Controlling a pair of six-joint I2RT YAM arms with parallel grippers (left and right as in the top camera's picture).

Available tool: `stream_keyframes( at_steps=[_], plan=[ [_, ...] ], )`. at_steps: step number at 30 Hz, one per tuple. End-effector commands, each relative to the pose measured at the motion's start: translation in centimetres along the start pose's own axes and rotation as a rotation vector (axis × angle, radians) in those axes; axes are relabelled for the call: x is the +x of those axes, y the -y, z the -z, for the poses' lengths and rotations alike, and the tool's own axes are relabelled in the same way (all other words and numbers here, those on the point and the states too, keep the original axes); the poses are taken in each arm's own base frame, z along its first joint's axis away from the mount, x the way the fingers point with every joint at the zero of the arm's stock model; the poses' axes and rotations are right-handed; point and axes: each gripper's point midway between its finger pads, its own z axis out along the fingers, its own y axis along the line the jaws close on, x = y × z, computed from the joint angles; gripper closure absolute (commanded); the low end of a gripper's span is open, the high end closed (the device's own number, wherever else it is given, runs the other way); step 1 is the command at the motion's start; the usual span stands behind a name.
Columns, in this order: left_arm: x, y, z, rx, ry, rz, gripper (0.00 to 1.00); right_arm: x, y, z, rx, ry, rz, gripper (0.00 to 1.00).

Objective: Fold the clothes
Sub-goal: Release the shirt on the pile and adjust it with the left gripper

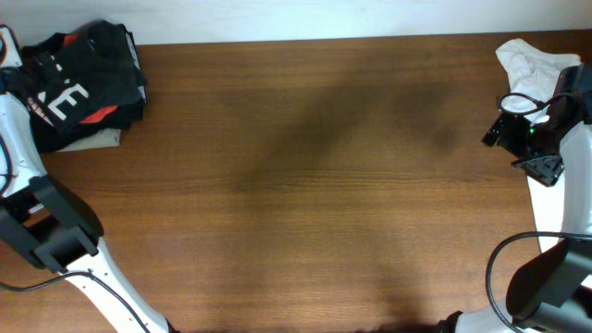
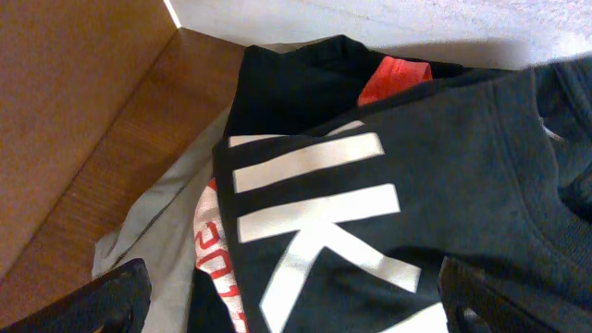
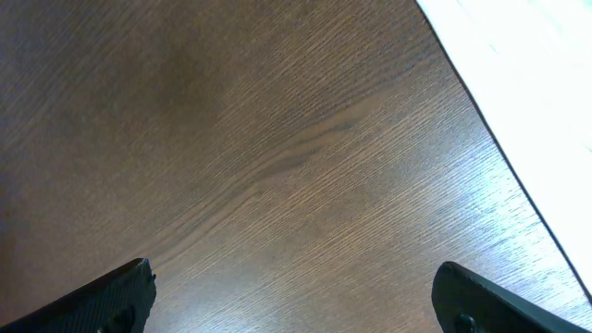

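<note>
Late stage of folding, as judged from the layout. The clothes (image 1: 79,83), a dark garment with bold white lettering, lie as a compact bundle on a stack at the far left corner of the table (image 1: 314,185), over a red-printed garment (image 2: 398,79) and a grey fabric (image 2: 157,231). The left gripper (image 2: 296,301) hovers above the bundle, fingers spread wide, clamping nothing. The right gripper (image 3: 296,296) is likewise agape over bare wood. A crumpled white cloth (image 1: 527,60) at the far right corner may remain to be folded. The bundle is nearly square, its slightly longer axis running left to right; the lettering's top appears to face the far edge.
</note>
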Motion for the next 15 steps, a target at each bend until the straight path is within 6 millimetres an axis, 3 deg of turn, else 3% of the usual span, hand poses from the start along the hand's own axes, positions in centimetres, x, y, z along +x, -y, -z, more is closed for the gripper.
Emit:
stream_keyframes(
  at_steps=[1,2,3,4,5,8,11,13,15],
  plan=[
    [-0.5,0.1,0.4,-0.001,0.003,0.001,0.03,-0.2,0.4,0.2,0.017,0.012,-0.004,0.01],
    [-0.5,0.5,0.5,0.016,0.004,-0.001,0.18,-0.2,0.4,0.2,0.017,0.012,-0.004,0.01],
    [-0.7,1.0,0.7,0.033,0.009,0.004,0.41,-0.2,0.4,0.2,0.017,0.012,-0.004,0.01],
    [-1.0,2.1,0.7,0.073,0.021,-0.003,0.91,-0.2,0.4,0.2,0.017,0.012,-0.004,0.01],
    [-1.1,2.8,0.7,0.084,0.024,-0.004,0.99,-0.2,0.4,0.2,0.017,0.012,-0.004,0.01],
    [-0.9,6.2,-0.5,0.124,0.025,-0.038,0.99,-0.2,0.4,0.2,0.017,0.012,-0.004,0.01],
    [2.0,9.5,-3.5,0.161,-0.040,-0.067,0.99,-0.2,0.4,0.2,0.017,0.012,-0.004,0.01],
    [4.4,10.3,-5.4,0.161,-0.095,-0.075,0.99,-0.2,0.4,0.2,0.017,0.012,-0.004,0.01],
    [4.1,10.0,-5.4,0.146,-0.090,-0.076,0.99,-0.2,0.4,0.2,0.017,0.012,-0.004,0.01]
  ],
)
